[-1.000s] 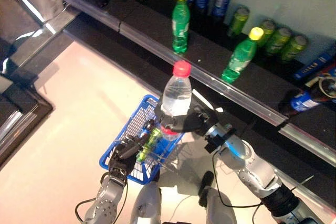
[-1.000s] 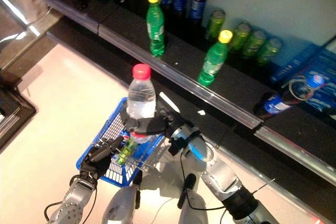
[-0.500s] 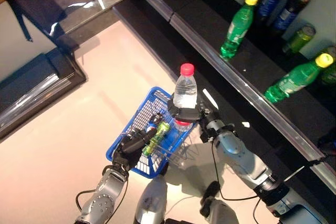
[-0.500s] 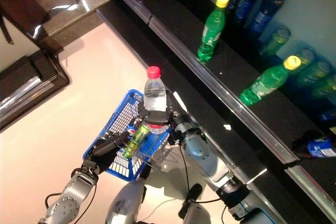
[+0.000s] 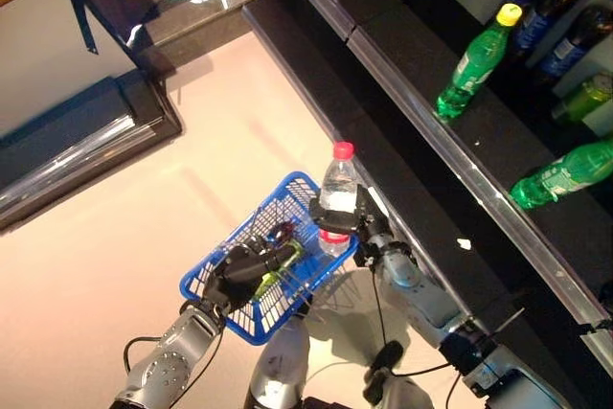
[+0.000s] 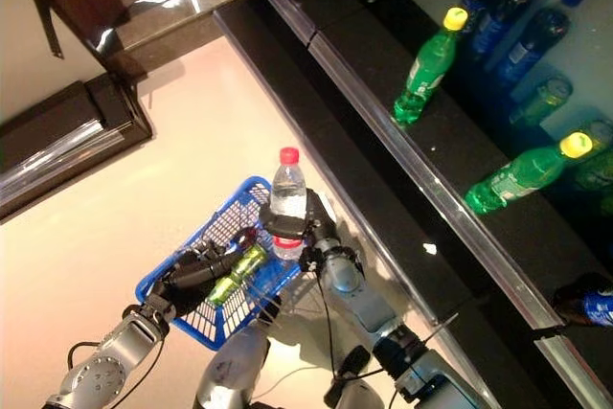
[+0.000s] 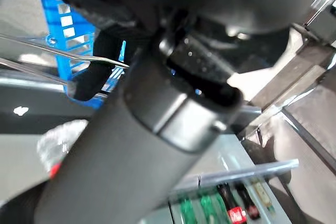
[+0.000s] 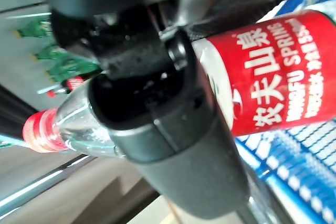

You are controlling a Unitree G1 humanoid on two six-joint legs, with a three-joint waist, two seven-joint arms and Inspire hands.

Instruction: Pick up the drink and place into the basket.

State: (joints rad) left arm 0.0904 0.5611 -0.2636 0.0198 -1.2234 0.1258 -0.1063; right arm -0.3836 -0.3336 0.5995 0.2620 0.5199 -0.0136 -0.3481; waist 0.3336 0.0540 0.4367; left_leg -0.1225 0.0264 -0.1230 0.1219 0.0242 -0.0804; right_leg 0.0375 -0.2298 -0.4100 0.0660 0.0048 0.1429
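Clear plastic water bottle [image 5: 335,200] with red cap and red label stands upright over the far corner of the blue wire basket [image 5: 230,311], grasped by fingers of the right hand [image 5: 347,218]. Left hand [image 5: 241,265] is clenched on the basket's handle. Green bottles [image 5: 476,62] stand on the dark shelf [image 5: 412,93] behind.

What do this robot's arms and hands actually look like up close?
Both arms are rounded silver-grey tubes with dark bands at the joints. Each ends in a black robot hand, the left robot hand and the right robot hand, built of jointed fingers and a thumb, rather like a human hand in a dark glove. In the wrist views the fingers look smooth and matte dark grey.
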